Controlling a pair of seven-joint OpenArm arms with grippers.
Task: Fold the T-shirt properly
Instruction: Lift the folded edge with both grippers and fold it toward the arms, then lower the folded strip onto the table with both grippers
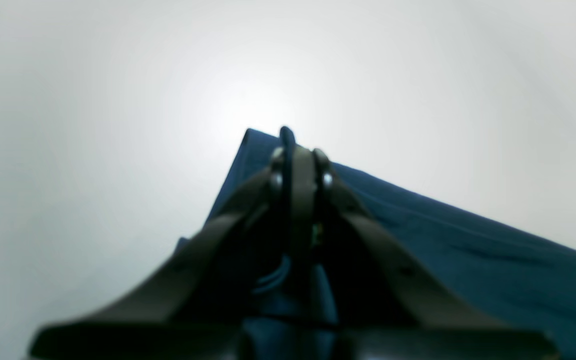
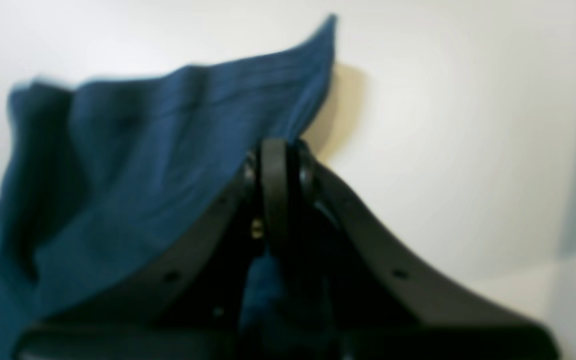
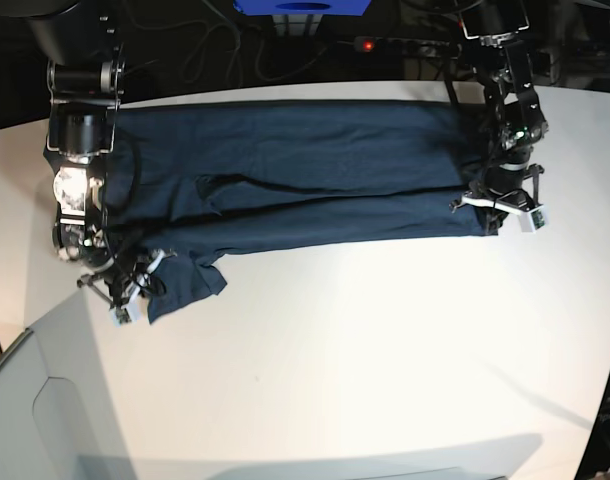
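Lying spread as a long folded band across the far half of the white tabletop (image 3: pixel 385 350): the plain dark navy-blue soft cotton T-shirt (image 3: pixel 305 180), creased along its middle, one sleeve flap hanging out just beside the right claw (image 3: pixel 128 290). Pinching the fabric edge in both wrist views, jaws pressed together on cloth: right claw gripping the sleeve end, left claw (image 3: pixel 497 205) gripping the opposite end. Rising from the right claw's tips, a lifted blue corner, blurred. Stretching away from both claws toward the near edge, bare tabletop. Sitting below the right claw, a pale grey panel (image 3: pixel 35 400). Showing no readable writing or label anywhere.
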